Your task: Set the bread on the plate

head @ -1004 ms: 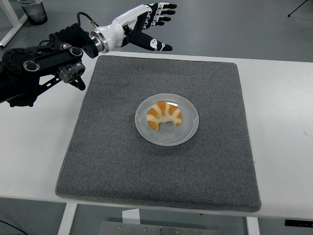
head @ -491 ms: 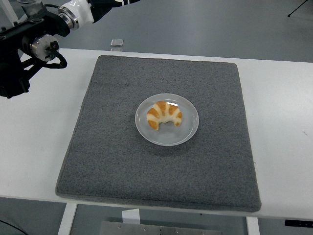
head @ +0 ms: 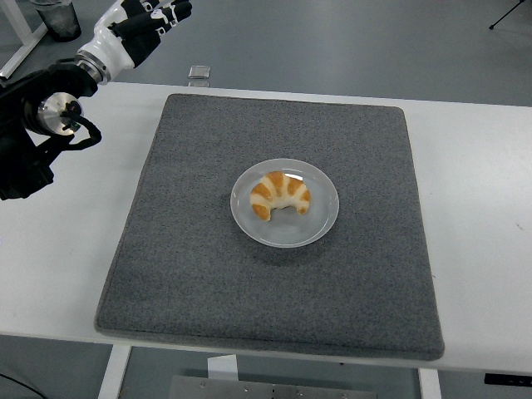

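A golden croissant with pale stripes lies on a small white plate in the middle of a dark grey mat. My left hand is at the top left, beyond the table's far edge and well away from the plate. Its fingers are open and hold nothing. The black left arm comes in over the table's left side. The right arm is out of view.
The white table shows around the mat. A small grey object lies just past the table's far edge. A dark bin stands on the floor at the top left.
My left arm has drawn back to the left, away from the mat. The hand went up out of the picture and now shows again at the top left. The croissant and plate have not moved.
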